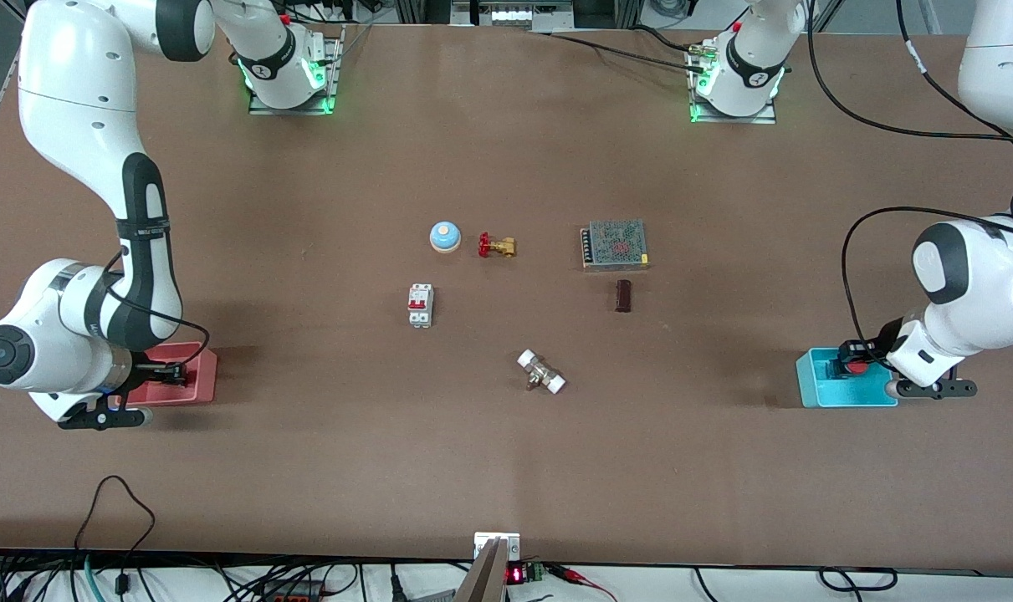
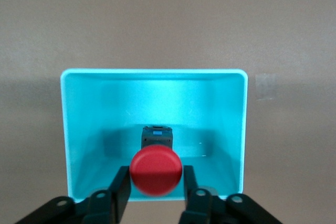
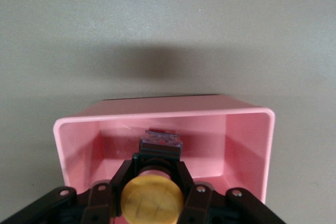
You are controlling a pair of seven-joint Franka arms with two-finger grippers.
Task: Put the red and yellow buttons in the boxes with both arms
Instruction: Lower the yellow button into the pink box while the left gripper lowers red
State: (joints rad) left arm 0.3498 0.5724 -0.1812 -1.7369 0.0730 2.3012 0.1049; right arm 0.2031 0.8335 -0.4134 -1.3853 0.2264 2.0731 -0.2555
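My left gripper reaches into the cyan box at the left arm's end of the table. It is opening to let go of the red button, its fingers at the sides of the round cap. The button's dark base is low inside the cyan box. My right gripper reaches into the pink box at the right arm's end. It is shut on the yellow button, its fingers gripping just under the cap, inside the pink box. The yellow button is hidden in the front view.
In the table's middle lie a blue-and-cream bell, a brass valve with a red handle, a white breaker, a metal mesh power unit, a dark block and a white-ended fitting.
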